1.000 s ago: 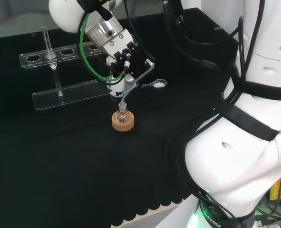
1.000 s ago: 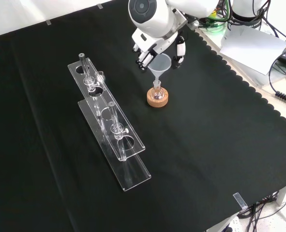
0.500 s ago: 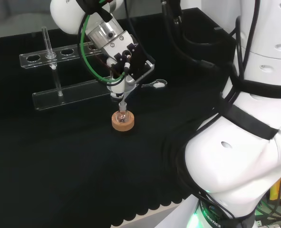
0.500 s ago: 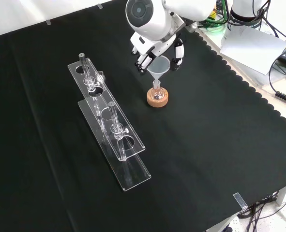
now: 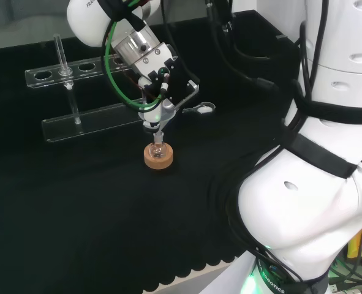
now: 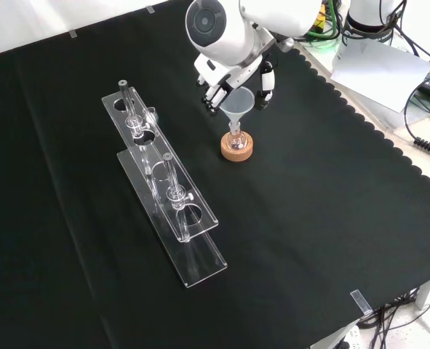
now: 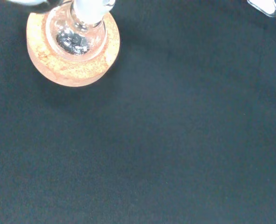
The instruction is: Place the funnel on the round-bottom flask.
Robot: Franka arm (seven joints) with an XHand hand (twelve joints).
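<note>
On black-clothed bench, flask seated in cork ring; funnel stood with stem in flask neck, fingers curled beside bowl, grip cannot be told. Clear rack left in front view; papers, cables beyond scalloped edge.

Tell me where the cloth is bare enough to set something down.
Front view: the wide stretch of cloth right of the cork ring, out to the scalloped edge, is bare. It is crowded at the ring, where the hand holds the funnel.
</note>
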